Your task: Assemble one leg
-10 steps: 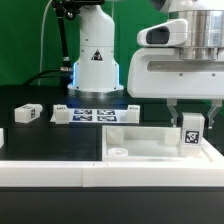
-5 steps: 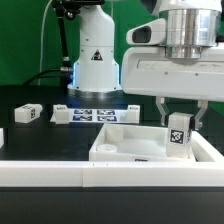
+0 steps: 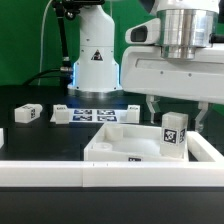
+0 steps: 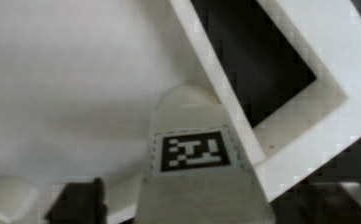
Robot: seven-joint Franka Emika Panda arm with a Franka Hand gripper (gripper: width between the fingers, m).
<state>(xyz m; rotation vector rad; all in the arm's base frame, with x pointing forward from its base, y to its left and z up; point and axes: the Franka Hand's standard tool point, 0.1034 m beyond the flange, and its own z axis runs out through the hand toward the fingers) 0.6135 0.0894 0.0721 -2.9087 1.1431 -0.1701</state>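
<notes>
- The claw (image 3: 176, 112) hangs at the right of the exterior view, open, with the leg (image 3: 174, 135) loose between its two fingers.
- The leg is a small white block with square sides. It has a black-and-white square tag on its front face.
- In the wrist view the leg (image 4: 198, 160) shows the tag too.
- The leg stands a bit tilted, with its long side going up and down.
- It sits low between the fingers, at the right of the picture, over the big white panel (image 3: 120, 148) on the black worktop (image 3: 40, 138).
</notes>
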